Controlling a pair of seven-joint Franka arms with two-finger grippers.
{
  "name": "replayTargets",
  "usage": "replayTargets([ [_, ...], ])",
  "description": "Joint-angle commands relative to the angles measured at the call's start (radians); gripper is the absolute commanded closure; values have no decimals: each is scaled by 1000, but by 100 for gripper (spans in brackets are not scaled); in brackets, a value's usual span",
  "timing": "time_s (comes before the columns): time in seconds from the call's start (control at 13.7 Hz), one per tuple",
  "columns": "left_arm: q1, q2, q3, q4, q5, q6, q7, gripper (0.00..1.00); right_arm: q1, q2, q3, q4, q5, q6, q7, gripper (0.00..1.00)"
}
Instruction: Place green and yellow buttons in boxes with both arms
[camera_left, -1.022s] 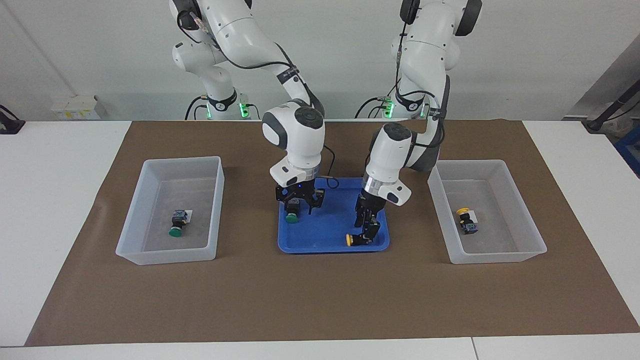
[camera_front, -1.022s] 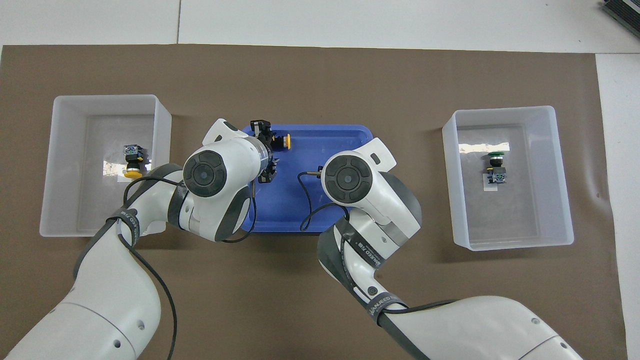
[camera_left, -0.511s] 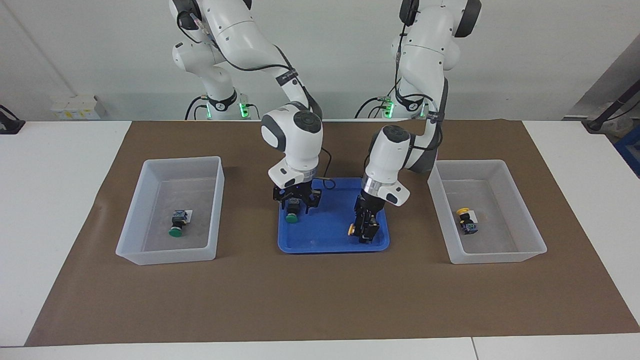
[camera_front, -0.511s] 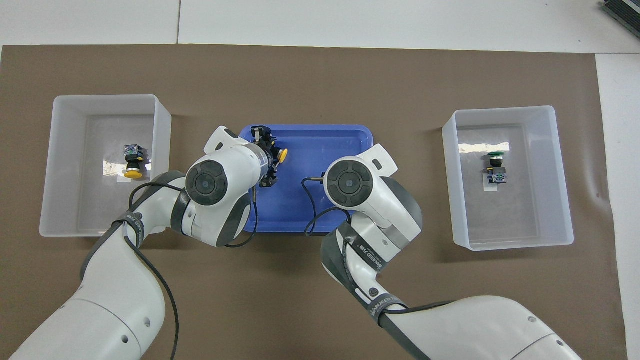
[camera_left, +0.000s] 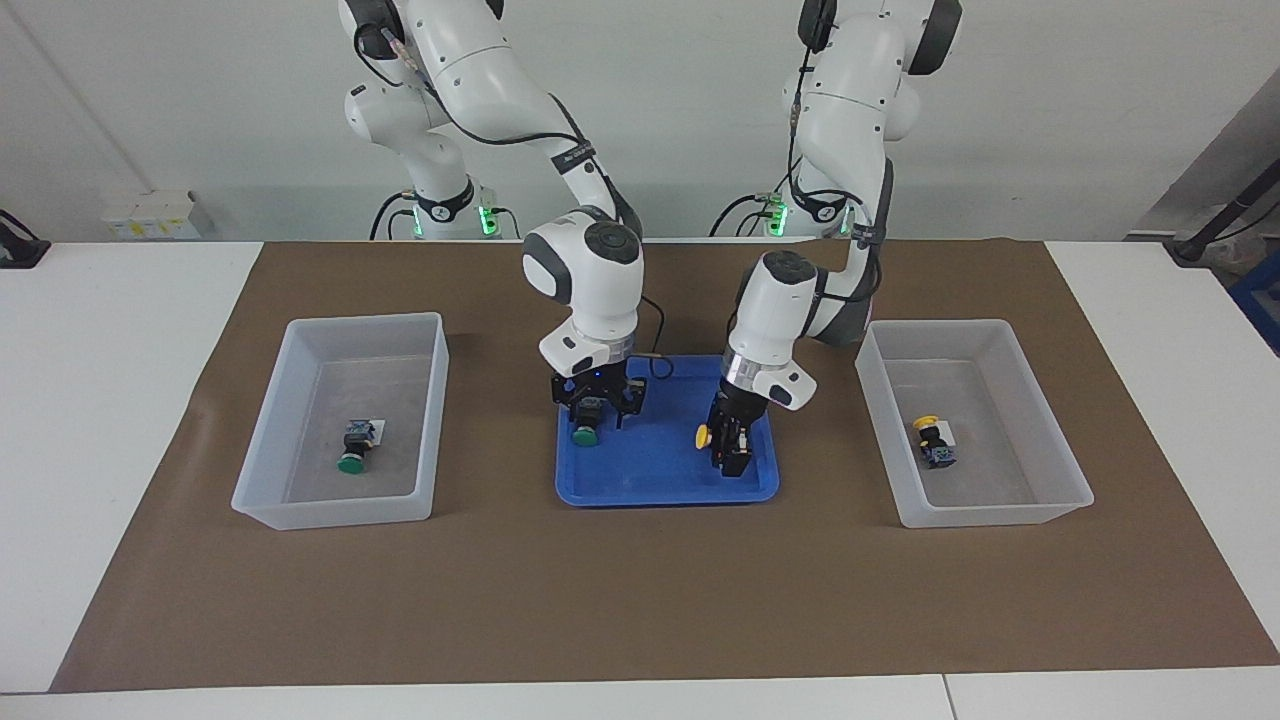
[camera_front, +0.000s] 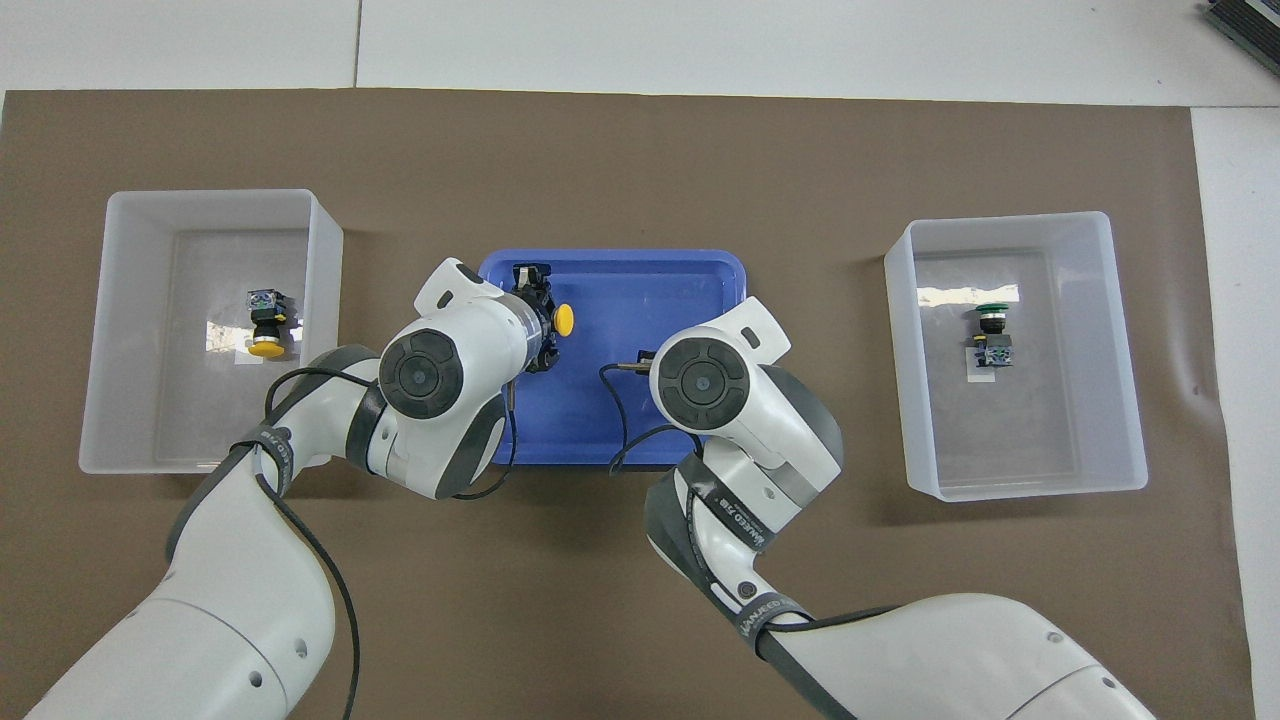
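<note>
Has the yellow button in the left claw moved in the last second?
Yes. The yellow button has moved over the blue tray floor, toward the robots.

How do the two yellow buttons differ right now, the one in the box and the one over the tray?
The yellow button in the box lies loose on the floor of the box at the left arm's end; the held yellow button is clamped in the left end effector above the blue tray. The boxed one's cap points toward the robots; the held one's cap points sideways toward the right arm's end. Both have yellow caps on black bodies.
</note>
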Motion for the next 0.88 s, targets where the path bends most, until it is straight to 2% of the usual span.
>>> replayTargets([
  [0.0,-20,2,13,89,65,-145,-2,100,-6,-12,5,-27,-22,34,-5,83],
  [0.07,-20,3,13,126,84,-203,-2,100,-6,-12,5,-25,-22,34,-8,100],
  [0.29,-23,13,12,206,153,-341,18,100,-13,-33,5,-18,-20,28,-9,100],
  [0.44,-20,11,9,258,181,-441,79,100,-41,-90,5,-21,-19,6,-15,100],
  [0.66,-6,-12,12,301,173,-536,197,100,-125,-193,5,-27,-10,-101,-102,100],
  [0.8,49,-49,4,302,167,-581,296,100,-196,-248,5,-33,-5,-178,-194,100],
])
